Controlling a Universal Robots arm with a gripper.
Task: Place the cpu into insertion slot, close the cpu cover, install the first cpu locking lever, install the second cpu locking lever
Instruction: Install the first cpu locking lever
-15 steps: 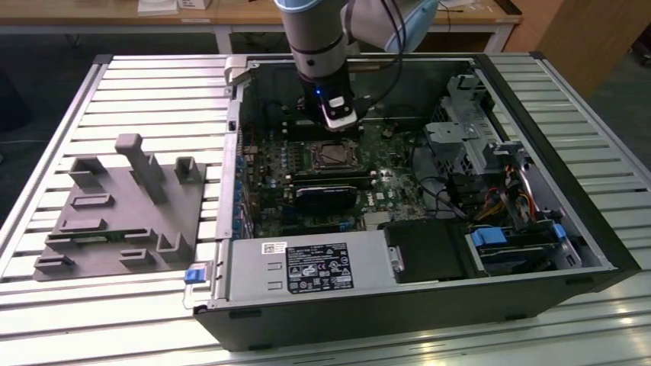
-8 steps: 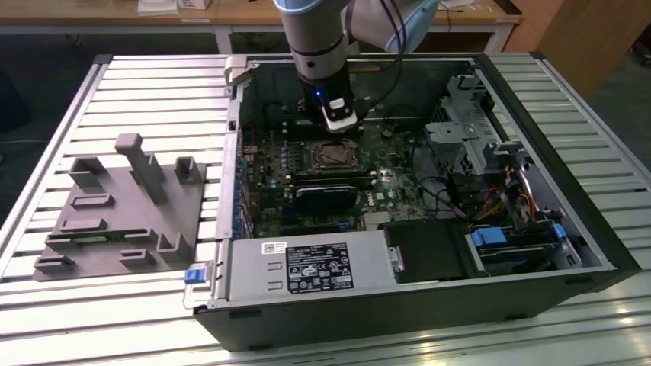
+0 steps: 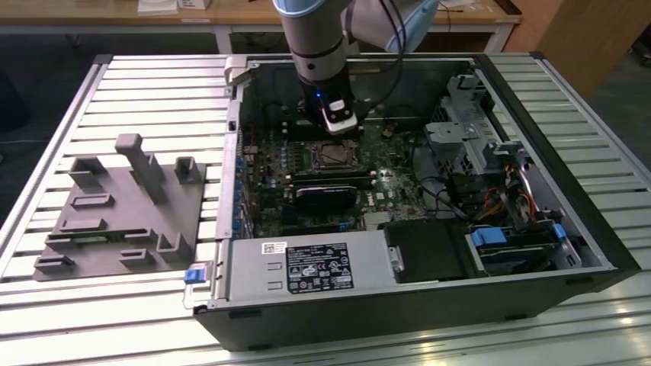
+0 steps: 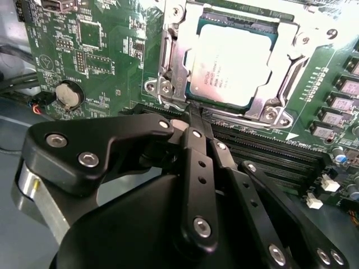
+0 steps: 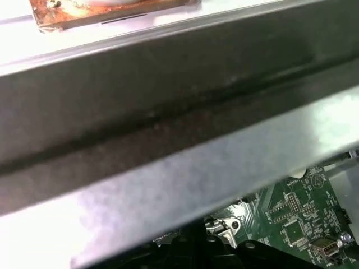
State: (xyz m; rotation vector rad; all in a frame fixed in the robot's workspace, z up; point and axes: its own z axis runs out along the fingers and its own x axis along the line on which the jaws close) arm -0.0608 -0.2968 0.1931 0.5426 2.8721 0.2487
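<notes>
Closest in the second wrist view, the black tool has its fingers pressed together at the socket's edge; the cpu sits in the insertion slot, under the cpu cover.

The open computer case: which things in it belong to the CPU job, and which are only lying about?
Belong to the job:
- square grey-silver cpu, sitting in the insertion slot
- silvery metal cpu cover, framing the chip
- black gripper, its tips at the socket's edge

Lying about:
- grey plastic fixture tray on the table
- round silver coin battery
- long black memory slots
</notes>
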